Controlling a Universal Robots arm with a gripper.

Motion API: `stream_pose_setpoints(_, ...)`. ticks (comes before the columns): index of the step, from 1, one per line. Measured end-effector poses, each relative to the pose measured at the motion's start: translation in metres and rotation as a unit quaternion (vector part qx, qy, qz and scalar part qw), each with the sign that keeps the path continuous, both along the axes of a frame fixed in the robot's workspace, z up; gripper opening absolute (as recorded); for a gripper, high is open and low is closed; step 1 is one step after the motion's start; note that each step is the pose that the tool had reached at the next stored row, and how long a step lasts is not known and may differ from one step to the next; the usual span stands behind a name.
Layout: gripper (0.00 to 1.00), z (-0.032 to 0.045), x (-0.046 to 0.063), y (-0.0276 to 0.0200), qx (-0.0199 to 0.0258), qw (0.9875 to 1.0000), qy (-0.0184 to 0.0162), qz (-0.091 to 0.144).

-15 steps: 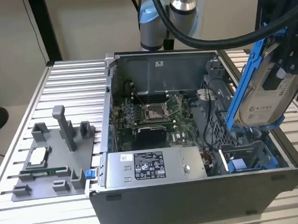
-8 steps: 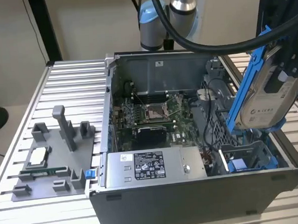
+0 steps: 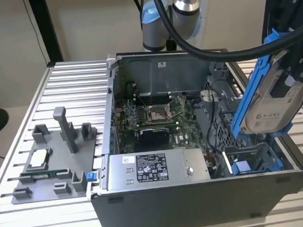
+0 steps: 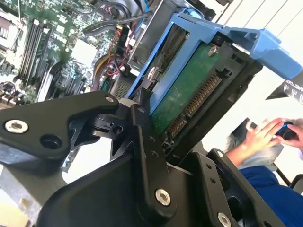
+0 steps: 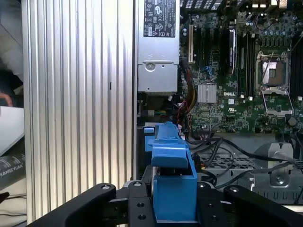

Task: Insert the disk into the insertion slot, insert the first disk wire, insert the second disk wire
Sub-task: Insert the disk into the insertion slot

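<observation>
Holding the disk [image 3: 267, 110] clamped in the gripper [image 3: 288, 81] jaws, tilted on edge at 3 o'clock in the exterior view, above the insertion slot [image 3: 250, 161] at 4 o'clock; judging it stiff, weighty, shock-sensitive; favouring the blue frame [image 5: 173, 187], not the circuit board [image 4: 182, 94], for purchase.

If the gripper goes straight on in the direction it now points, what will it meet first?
Probably the insertion slot. The gripper, shut on the disk, points down into the case, and the slot's blue parts lie just beyond the disk. Dark cables lie close beside; depth is unclear.
</observation>
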State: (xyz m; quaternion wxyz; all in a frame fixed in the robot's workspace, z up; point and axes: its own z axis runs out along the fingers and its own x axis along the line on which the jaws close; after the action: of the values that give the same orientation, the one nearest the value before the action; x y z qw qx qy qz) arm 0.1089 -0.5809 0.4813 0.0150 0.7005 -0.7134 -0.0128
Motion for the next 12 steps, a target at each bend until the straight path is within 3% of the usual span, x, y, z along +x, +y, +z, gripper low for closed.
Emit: stream_pose_setpoints(12,0.00,-0.0030,0.0000,-0.0016,-0.0001,1.0000,0.0000,0.000)
